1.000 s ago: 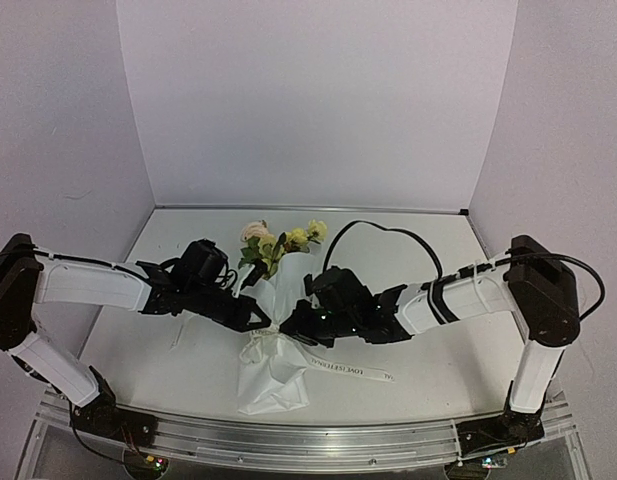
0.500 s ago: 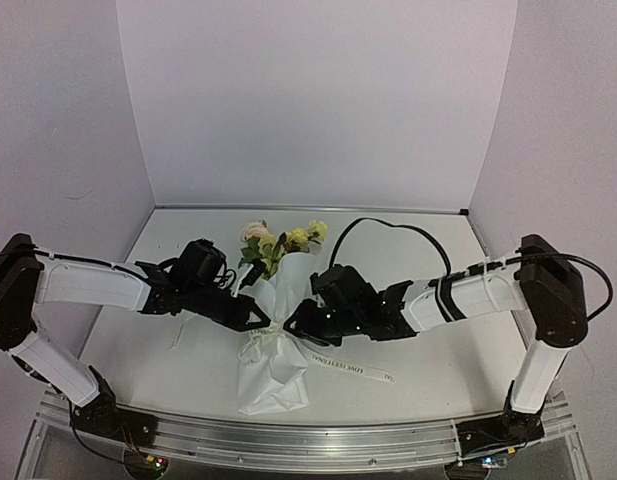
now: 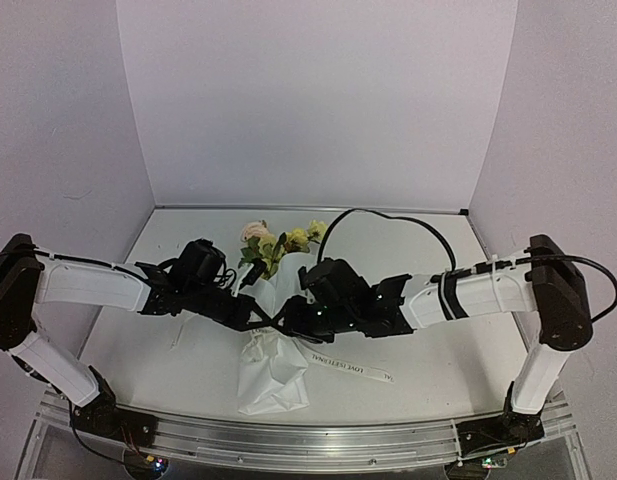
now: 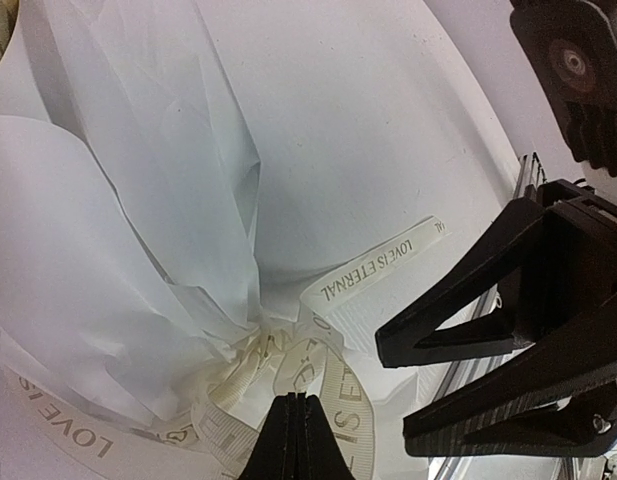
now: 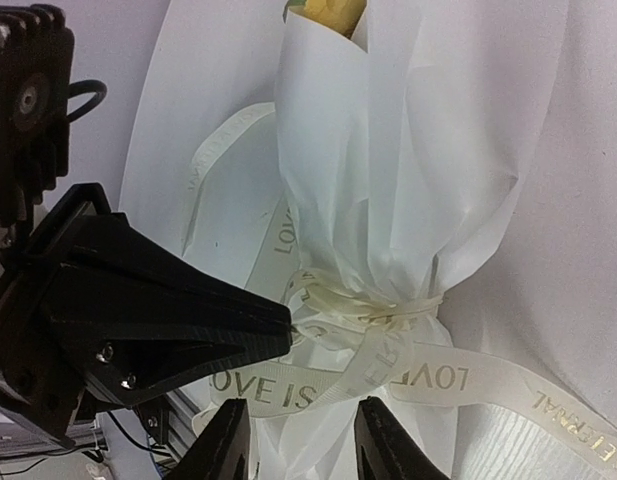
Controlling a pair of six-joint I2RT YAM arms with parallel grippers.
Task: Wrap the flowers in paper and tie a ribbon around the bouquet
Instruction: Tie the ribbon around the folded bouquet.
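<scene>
The bouquet lies mid-table, its flowers (image 3: 278,243) pointing to the back and the white paper (image 3: 271,375) cone pinched at the waist. The ribbon (image 5: 468,380) is knotted round that waist, printed "LOVE IS ETERNAL", with one tail (image 3: 350,368) trailing right. My left gripper (image 4: 295,400) is shut, its tips pinching a ribbon loop at the knot (image 5: 368,310). Opposite it, my right gripper (image 5: 303,440) stands open. A slack ribbon loop lies between its fingers (image 5: 223,445), touching neither. The two grippers face each other across the knot, the left gripper (image 3: 256,318) left of it and the right gripper (image 3: 284,322) right of it.
A black cable (image 3: 388,222) arches over the table behind the right arm. A metal rail (image 3: 308,440) runs along the near edge. White backdrop walls close in the back and both sides of the table (image 3: 468,370).
My right gripper has opened and let go of the ribbon, and that arm has shifted left toward the bouquet. The left gripper has stayed shut at the knot.
</scene>
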